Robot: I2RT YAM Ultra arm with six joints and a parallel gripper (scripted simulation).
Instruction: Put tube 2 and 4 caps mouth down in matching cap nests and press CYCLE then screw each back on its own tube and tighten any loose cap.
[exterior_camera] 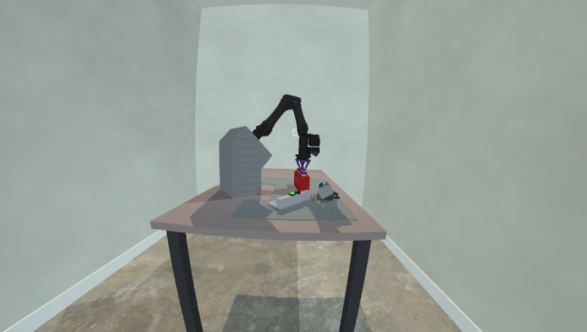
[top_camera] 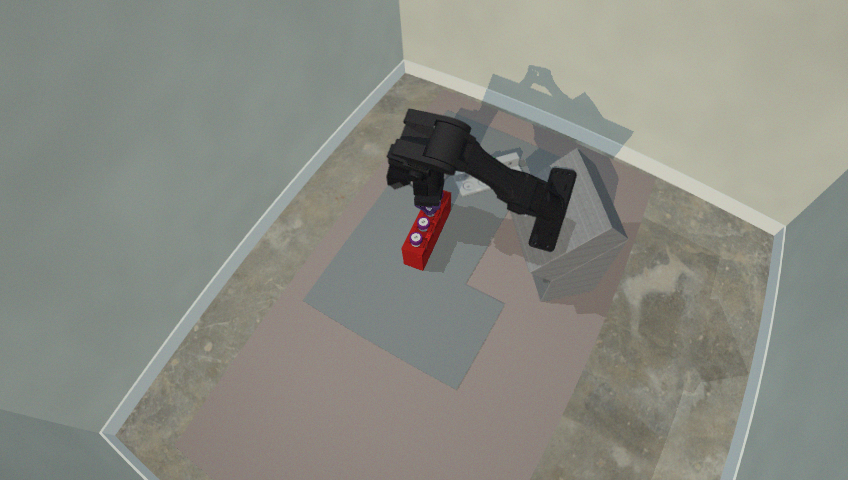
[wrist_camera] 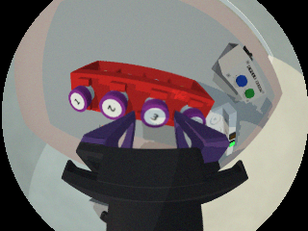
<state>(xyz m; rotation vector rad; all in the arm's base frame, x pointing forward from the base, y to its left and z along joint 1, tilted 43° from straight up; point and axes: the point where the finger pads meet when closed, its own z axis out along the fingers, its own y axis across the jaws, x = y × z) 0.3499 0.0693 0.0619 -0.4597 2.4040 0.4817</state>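
Observation:
The red decapping station [top_camera: 426, 230] stands on the grey mat. In the wrist view [wrist_camera: 144, 87] it shows four purple caps, all sitting on their tubes: cap 1 [wrist_camera: 79, 98], cap 2 [wrist_camera: 112, 104], cap 3 [wrist_camera: 156, 112] and cap 4 [wrist_camera: 192, 115]. My gripper [wrist_camera: 154, 115] [exterior_camera: 302, 166] hangs a little above the tube 3 and tube 4 end of the station. Its purple fingers stand half open and empty, with nothing between them. In the top view the gripper [top_camera: 427, 205] hides the far cap. The green lamp [exterior_camera: 291, 192] on the cap tray [exterior_camera: 289, 200] is lit.
The small key desk [wrist_camera: 241, 80] with the blue CYCLE key [wrist_camera: 242, 81] and the green READY key [wrist_camera: 249, 94] stands to the right of the station. The tall grey block [exterior_camera: 243, 162] carrying the arm's base stands behind the cap tray.

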